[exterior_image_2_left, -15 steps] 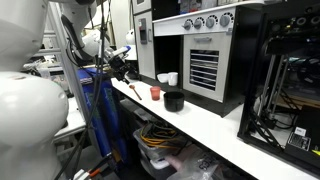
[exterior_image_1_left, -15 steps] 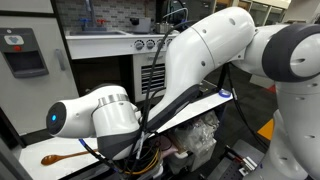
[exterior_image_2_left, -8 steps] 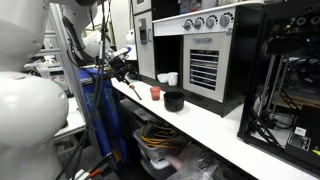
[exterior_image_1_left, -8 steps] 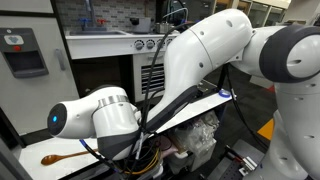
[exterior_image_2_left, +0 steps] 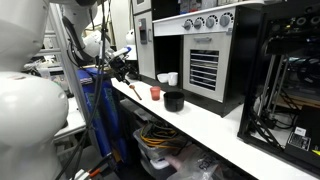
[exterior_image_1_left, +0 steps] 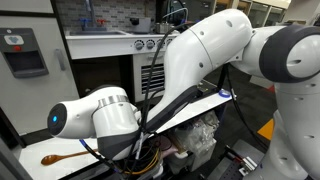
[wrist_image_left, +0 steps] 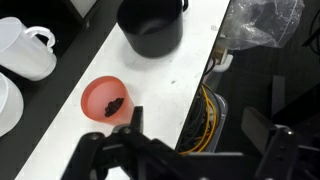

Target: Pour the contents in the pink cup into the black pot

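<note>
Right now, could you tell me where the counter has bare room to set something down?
In the wrist view, the counter is bare between the pink cup and the black pot, out to its open edge. A narrower bare strip separates the cup from the white mug. The mug's side is crowded, with a white dish close beside it.
</note>
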`<control>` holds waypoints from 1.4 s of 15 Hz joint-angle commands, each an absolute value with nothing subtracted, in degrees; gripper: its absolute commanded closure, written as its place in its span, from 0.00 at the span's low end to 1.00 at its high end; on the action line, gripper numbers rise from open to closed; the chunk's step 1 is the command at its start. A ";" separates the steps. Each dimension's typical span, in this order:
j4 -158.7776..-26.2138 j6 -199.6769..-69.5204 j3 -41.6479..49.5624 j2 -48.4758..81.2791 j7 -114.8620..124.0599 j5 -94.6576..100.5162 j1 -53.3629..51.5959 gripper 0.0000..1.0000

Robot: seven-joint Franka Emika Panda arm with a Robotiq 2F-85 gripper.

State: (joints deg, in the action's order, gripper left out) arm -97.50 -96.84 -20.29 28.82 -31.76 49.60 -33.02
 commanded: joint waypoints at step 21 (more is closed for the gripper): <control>-93.50 -111.14 -17.96 40.03 -47.58 68.64 -30.05 0.00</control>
